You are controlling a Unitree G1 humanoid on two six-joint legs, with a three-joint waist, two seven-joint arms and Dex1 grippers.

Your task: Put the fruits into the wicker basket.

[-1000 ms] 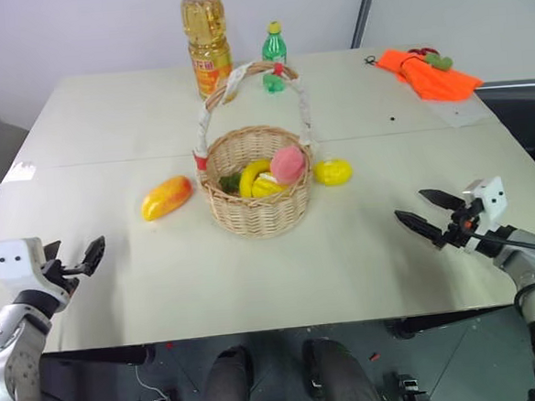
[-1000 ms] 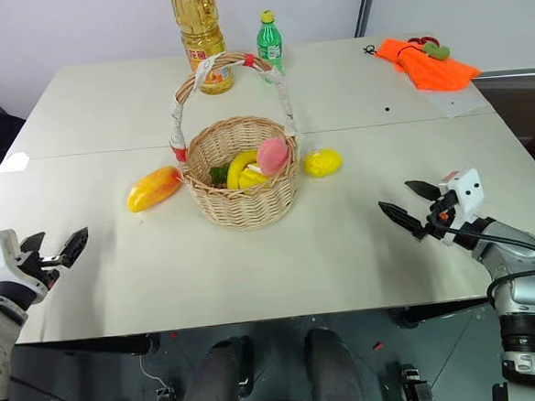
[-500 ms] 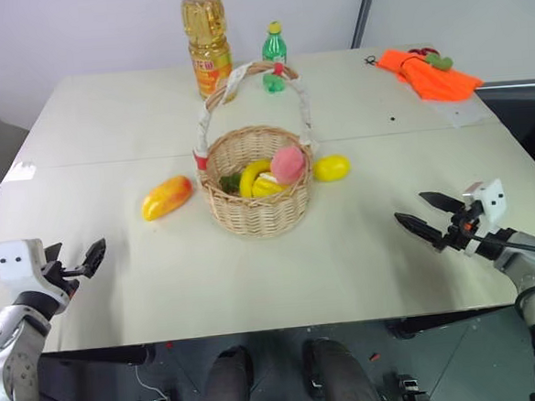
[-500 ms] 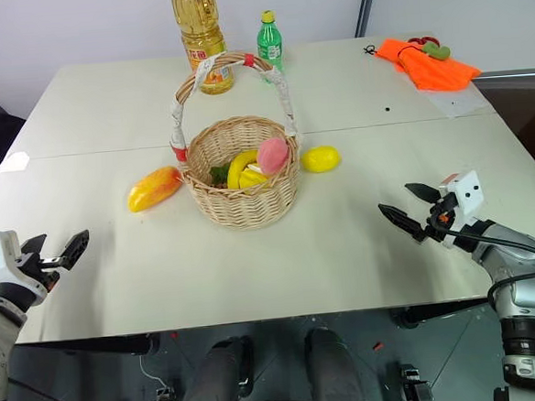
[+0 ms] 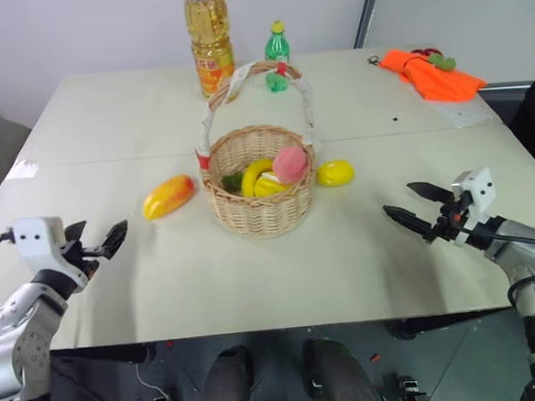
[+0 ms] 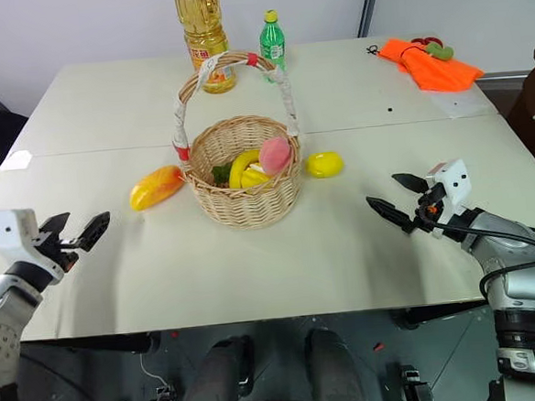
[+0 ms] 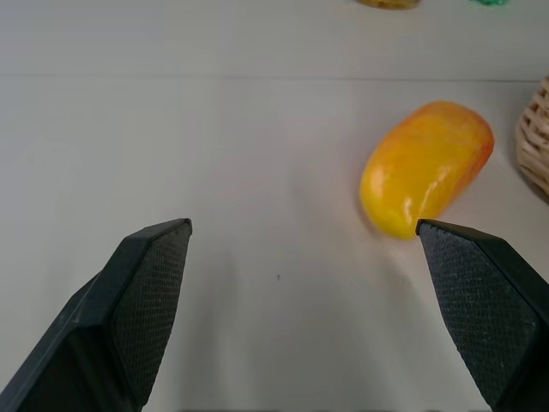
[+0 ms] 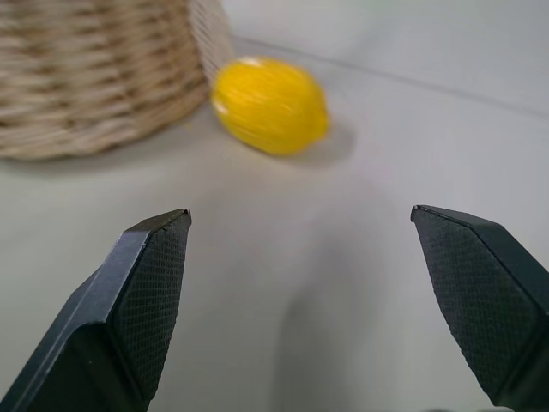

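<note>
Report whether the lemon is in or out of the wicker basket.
Out. The lemon lies on the table beside the wicker basket, on its right.

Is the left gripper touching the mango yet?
Apart. In the left wrist view the open left gripper shows bare table between its fingers and the mango lying ahead.

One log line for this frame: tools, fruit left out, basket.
left tool: open, empty | right tool: open, empty | out: mango, lemon | basket: banana, peach inside
</note>
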